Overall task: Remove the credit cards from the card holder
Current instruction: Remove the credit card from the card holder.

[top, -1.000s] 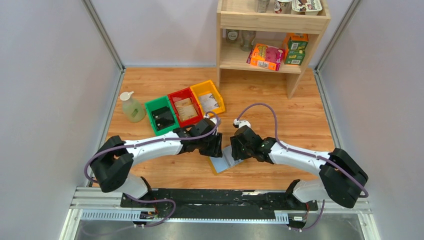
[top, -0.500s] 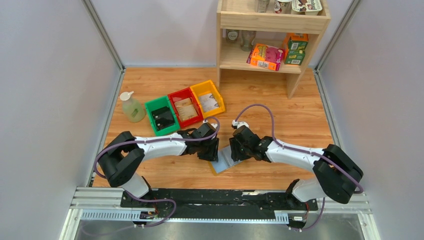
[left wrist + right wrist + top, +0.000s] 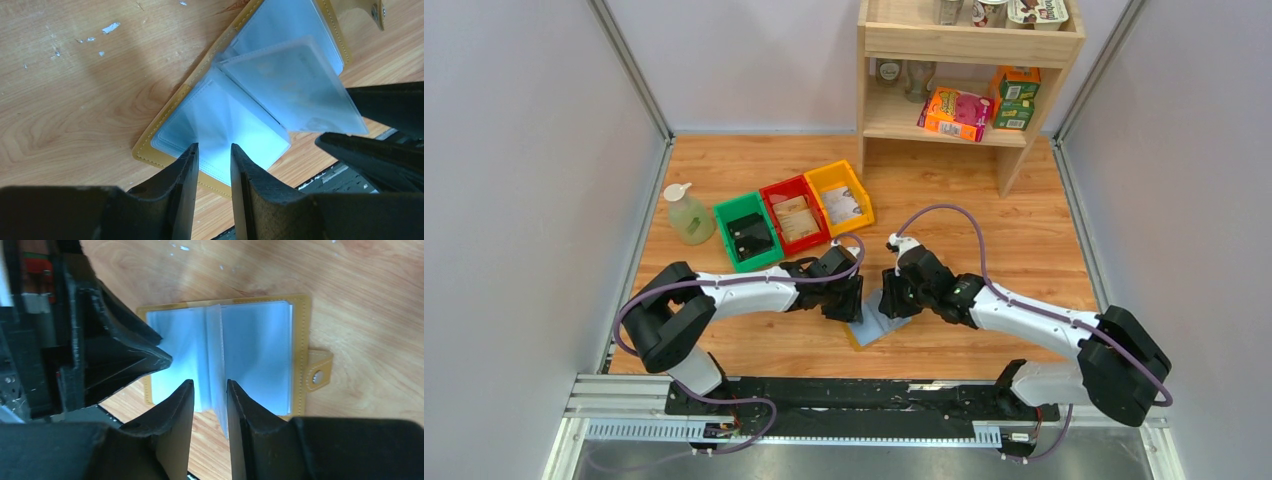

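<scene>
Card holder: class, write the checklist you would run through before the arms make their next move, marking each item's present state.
1. Card holder lying open on the table: ok.
2. Upright sleeve straddled by right gripper: ok; jaws not yet closed on it.
3. Left gripper pressing down the page under it: cannot tell.
4. Card visible inside a sleeve: cannot tell; the plastic is cloudy.
5. Snap tab clear of both grippers: ok.
</scene>
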Robot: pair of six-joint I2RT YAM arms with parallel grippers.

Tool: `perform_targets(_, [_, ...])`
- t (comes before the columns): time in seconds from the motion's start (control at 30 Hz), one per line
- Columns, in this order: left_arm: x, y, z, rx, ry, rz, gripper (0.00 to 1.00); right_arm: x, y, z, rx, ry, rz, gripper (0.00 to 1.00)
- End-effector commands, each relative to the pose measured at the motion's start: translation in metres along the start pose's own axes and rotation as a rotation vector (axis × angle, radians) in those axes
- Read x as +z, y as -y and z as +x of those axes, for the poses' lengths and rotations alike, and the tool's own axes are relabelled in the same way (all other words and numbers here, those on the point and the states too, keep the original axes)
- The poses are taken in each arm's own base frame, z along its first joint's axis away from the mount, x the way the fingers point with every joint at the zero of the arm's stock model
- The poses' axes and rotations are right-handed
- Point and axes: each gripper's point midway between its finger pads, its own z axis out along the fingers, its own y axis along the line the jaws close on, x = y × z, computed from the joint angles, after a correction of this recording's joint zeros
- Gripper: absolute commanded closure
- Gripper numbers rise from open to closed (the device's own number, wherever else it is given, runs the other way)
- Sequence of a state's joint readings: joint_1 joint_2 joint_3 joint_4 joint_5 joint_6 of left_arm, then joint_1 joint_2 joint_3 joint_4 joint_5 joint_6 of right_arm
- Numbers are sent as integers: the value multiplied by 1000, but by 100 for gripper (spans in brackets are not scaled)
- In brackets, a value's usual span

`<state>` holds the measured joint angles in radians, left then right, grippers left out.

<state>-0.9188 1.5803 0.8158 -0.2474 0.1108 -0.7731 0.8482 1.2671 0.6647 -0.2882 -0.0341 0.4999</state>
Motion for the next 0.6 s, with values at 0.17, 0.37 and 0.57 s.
perform_targets(0.17, [1,-4,5,-32,16,-10,63,-5,-36,-10,-3,37,-195,69])
perform_targets(0.37, [-13,-2,-8,-56,119,16,62,-3,-44,-8,-3,21,-236,67])
perform_targets(0.57, [-30,-4,-19,-95,230,35,59,2,-53,-1,8,-14,-288,65])
